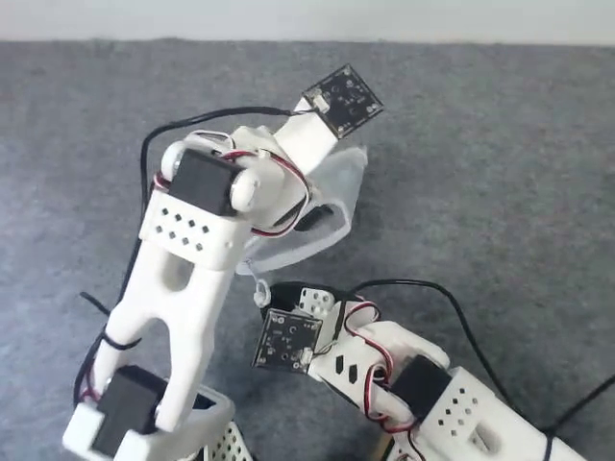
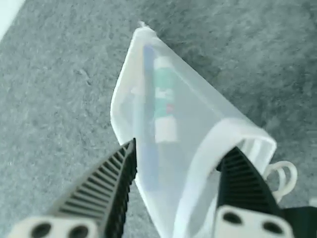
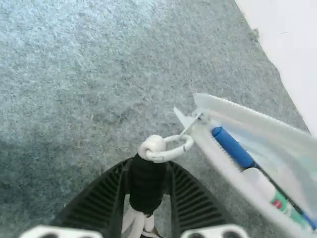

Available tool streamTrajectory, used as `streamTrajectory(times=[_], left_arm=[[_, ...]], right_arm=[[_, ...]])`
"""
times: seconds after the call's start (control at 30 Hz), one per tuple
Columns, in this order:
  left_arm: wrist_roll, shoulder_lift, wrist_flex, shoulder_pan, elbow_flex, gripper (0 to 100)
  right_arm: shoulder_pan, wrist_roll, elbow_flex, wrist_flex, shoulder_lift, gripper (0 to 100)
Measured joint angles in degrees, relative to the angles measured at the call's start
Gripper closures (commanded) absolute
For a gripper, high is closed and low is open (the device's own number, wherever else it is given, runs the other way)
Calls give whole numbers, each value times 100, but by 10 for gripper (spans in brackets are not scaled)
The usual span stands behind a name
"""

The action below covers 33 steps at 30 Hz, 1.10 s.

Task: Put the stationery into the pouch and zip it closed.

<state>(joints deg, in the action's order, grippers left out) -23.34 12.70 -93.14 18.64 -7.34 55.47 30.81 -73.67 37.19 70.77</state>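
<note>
With the pen (image 3: 233,148) inside the pouch (image 1: 346,182) at mid-frame, we judged zipping was the step in hand. The left claw (image 2: 181,151) was open around the pouch's end and the right claw (image 3: 148,166) pinched the zipper pull (image 3: 163,147); next we needed a straight pull along the open mouth.

**Clearance around the pouch (image 1: 341,187).** Open grey carpet (image 1: 500,192) lies free beyond the pouch and out to both sides. The near side is obstructed. The left arm (image 1: 192,250) reaches over the pouch from above, the right arm (image 1: 423,384) comes in low, and a black cable (image 1: 459,315) loops beside it. The left gripper (image 2: 182,148) is open, with the pouch between its jaws. The right gripper (image 3: 148,166) pinches the zipper pull (image 3: 161,146) at the pouch's corner, with a blue pen (image 3: 233,147) lying just behind it.
</note>
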Motion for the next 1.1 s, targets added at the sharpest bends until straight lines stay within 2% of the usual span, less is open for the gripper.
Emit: streamTrajectory(times=[0.17, 0.37, 0.83, 1.1], left_arm=[[53, 0, -18, -18, -264, 754], [53, 0, -475, -53, -818, 754], [44, 0, -545, -1046, -923, 754], [-352, 1108, -554, -1354, 308, 754]], right_arm=[[0, 9, 0, 0, 0, 994], [-62, 9, 0, 0, 0, 994], [-703, 9, 0, 0, 0, 994], [-985, 18, 369, 738, 316, 994]])
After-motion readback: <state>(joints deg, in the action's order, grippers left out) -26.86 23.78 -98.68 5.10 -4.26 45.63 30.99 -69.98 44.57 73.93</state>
